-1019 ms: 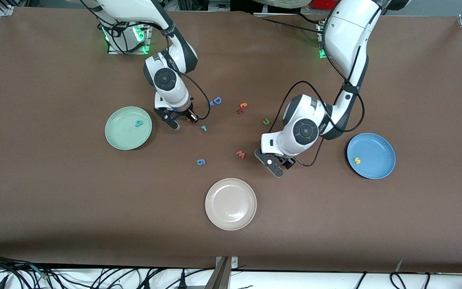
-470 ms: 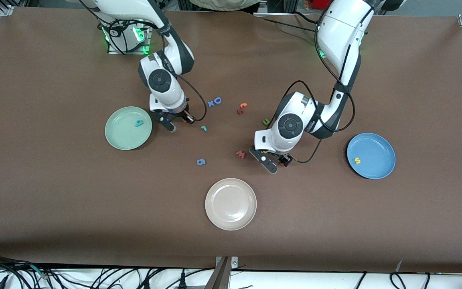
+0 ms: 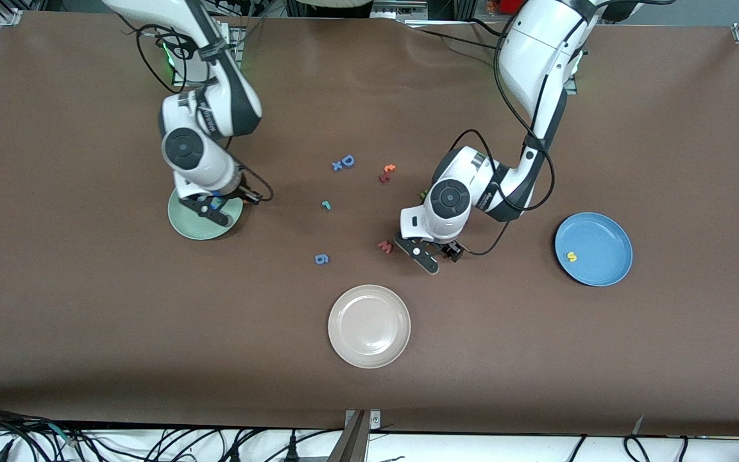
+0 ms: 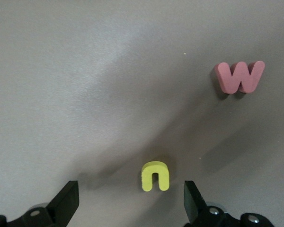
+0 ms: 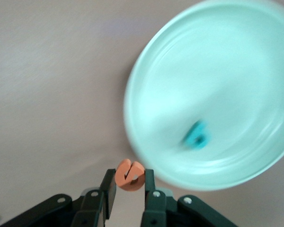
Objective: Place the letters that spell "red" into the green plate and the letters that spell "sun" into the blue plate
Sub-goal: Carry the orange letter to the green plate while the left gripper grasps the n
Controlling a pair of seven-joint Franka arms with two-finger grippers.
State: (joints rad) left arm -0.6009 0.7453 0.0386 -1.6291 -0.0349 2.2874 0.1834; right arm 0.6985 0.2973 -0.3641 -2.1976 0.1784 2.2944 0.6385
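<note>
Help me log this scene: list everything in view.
green plate: 1, pale green, right arm's end
blue plate: 1, blue, left arm's end
beige plate: 1, beige, nearest camera
d: 1, teal, in green plate
s: 1, yellow, in blue plate
e: 1, orange, in right gripper
r: 1, teal, mid-table
D, x: 2, blue, farther from camera than r
small letters: 2, orange, red, beside D
u: 1, yellow-green, under left gripper
w: 1, pink, beside u
g: 1, blue, nearer camera than r
right gripper: 1, black, above green plate, jaws shut on e
left gripper: 1, black, above u, jaws open
</note>
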